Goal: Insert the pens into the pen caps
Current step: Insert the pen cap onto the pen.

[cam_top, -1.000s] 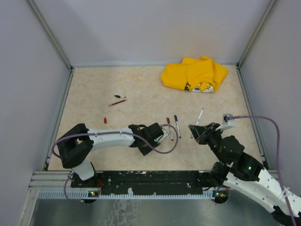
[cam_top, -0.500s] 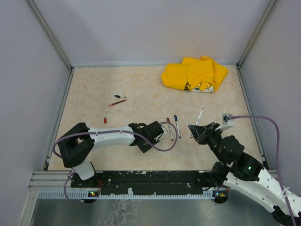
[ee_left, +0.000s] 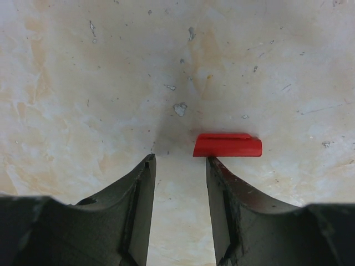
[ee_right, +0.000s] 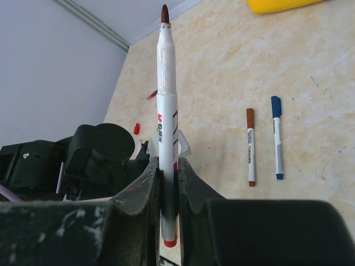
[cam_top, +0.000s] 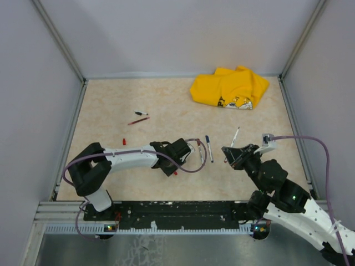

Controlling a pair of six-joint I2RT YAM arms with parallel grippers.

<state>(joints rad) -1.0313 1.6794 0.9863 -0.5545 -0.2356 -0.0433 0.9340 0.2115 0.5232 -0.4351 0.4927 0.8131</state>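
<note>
Left gripper [ee_left: 180, 160] has backed off a bit toward the bench's [cam_top: 111, 105] left edge since a second ago, away from the blue-capped pen [cam_top: 208, 148]. Yellow cloth [cam_top: 230, 87] is bunched in the far right corner. Right gripper [ee_right: 168, 166] is clamped on an uncapped pen [ee_right: 166, 100], tip pointing up. Left jaws are half apart with nothing between them. A red cap [ee_left: 227, 145] lies flat right at one fingertip, toward the near edge.
</note>
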